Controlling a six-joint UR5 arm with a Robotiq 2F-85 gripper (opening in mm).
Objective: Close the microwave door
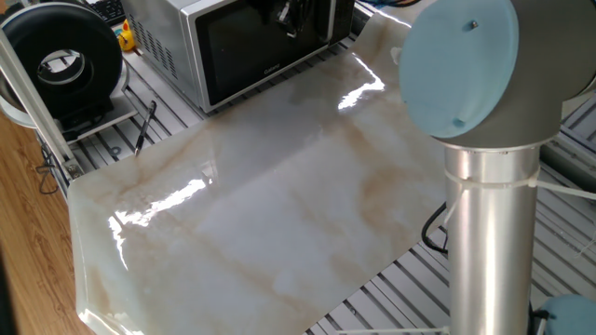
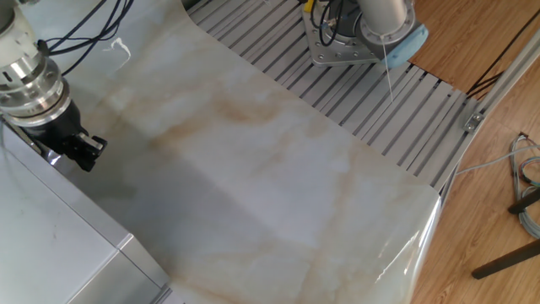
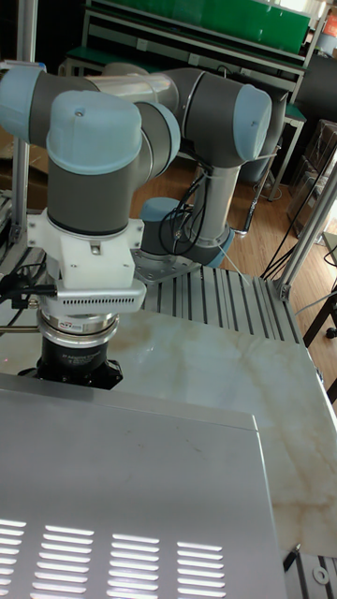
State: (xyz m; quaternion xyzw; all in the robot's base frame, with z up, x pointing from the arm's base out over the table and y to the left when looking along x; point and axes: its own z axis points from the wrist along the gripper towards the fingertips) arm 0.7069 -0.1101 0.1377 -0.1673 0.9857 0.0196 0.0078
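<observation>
Nothing seems left: the microwave door (image 1: 265, 42) looks flush with the microwave (image 1: 168, 33); my gripper (image 2: 82, 150), fingers seemingly together, rests beside it.

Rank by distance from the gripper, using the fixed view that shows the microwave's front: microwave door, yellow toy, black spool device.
Gripper is at the top.
1. Microwave door, right at the gripper.
2. Yellow toy, left of the microwave.
3. Black spool device, far left.
</observation>
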